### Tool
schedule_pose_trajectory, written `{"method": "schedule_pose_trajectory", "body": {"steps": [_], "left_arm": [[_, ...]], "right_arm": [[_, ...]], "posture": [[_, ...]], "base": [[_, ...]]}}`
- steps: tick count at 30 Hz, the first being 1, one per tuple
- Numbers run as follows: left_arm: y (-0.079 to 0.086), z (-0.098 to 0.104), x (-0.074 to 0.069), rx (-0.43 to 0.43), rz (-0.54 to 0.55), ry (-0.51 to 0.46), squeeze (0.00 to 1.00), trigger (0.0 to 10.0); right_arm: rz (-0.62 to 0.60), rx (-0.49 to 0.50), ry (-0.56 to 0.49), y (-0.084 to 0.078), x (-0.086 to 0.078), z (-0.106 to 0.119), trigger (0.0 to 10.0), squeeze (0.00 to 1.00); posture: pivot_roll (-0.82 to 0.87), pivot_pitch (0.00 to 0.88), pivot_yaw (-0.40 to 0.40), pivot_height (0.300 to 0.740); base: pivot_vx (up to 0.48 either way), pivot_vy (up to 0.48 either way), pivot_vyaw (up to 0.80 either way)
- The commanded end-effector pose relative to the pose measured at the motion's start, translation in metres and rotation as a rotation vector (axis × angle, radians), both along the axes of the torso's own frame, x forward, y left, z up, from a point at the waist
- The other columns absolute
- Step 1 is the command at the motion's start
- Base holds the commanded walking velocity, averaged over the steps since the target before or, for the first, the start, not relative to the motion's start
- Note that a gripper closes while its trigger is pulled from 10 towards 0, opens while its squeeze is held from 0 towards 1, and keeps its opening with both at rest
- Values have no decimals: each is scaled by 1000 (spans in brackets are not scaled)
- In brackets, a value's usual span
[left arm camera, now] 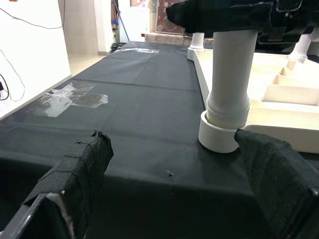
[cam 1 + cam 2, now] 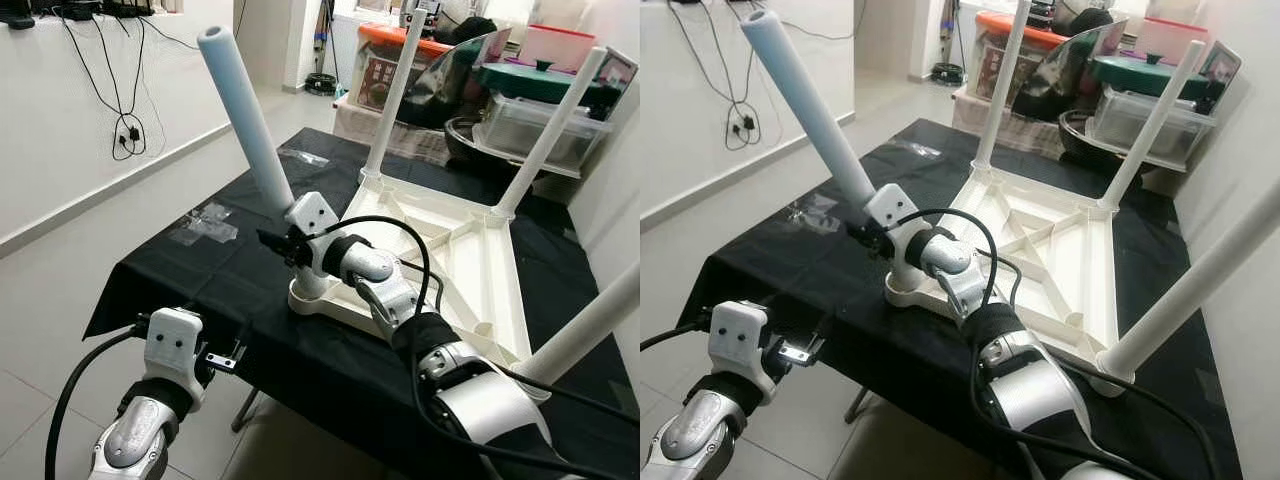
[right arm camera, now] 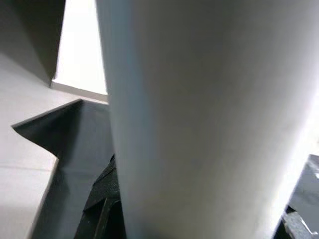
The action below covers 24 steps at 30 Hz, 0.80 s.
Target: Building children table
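Left eye view: white child's table (image 2: pixel 450 250) lies upside down on a black cloth (image 2: pixel 230 270), three legs standing up.
Fourth leg: white tube leg (image 2: pixel 245 115) leans to the left, its foot in the near-left corner socket (image 1: pixel 219 137).
Right gripper: right gripper (image 2: pixel 285 245) is clamped on the leg low down, just above the socket.
Left gripper: left gripper (image 1: pixel 174 169) hovers at the cloth's near edge, fingers (image 1: pixel 82 169) apart, pointing at the socket.
Background: storage boxes (image 2: pixel 540 120) beyond the far edge; cables (image 2: pixel 125 130) on the left wall.
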<state>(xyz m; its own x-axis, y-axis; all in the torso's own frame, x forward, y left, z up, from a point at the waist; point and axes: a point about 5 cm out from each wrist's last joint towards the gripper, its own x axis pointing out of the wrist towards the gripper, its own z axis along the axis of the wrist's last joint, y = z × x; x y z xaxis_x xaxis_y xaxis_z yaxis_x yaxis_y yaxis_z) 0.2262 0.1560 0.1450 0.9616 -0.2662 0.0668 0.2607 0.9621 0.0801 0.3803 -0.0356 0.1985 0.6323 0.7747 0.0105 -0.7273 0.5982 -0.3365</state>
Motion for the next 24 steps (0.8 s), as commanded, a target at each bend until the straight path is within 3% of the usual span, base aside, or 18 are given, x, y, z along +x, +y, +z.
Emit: {"method": "schedule_pose_trajectory", "body": {"steps": [1, 4, 5, 7, 10, 19, 24], "left_arm": [[-1, -1, -1, 0, -7, 6, 0, 10000], [-1, -1, -1, -1, -6, 8, 0, 10000], [-1, -1, -1, -2, -5, 10, 0, 10000], [-1, -1, -1, -2, -5, 10, 0, 10000], [0, -2, -2, -10, 1, 15, 0, 10000], [1, -3, -2, -12, 4, 20, 0, 10000], [2, -3, -1, -10, 8, 19, 0, 10000]], "right_arm": [[-19, 45, 126, -6, 0, -16, 0, 0], [-29, 82, 199, -7, 0, -22, 0, 0], [-45, 122, 276, -8, 0, -29, 0, 0], [-45, 122, 276, -8, 0, -29, 0, 0], [-101, 251, 502, -9, -4, -52, 0, 0], [-154, 323, 587, -15, -7, -64, 0, 0], [-182, 347, 552, -23, -4, -61, 0, 0]], "posture": [[150, 0, -163, 740], [151, 0, -165, 740], [154, 0, -169, 740], [154, 0, -169, 740], [152, 0, -169, 740], [147, 0, -165, 740], [147, 0, -165, 740]], "base": [[0, 0, 0], [0, 0, 0], [0, 0, 0], [0, 0, 0], [0, 0, 0], [0, 0, 0], [0, 0, 0]]}}
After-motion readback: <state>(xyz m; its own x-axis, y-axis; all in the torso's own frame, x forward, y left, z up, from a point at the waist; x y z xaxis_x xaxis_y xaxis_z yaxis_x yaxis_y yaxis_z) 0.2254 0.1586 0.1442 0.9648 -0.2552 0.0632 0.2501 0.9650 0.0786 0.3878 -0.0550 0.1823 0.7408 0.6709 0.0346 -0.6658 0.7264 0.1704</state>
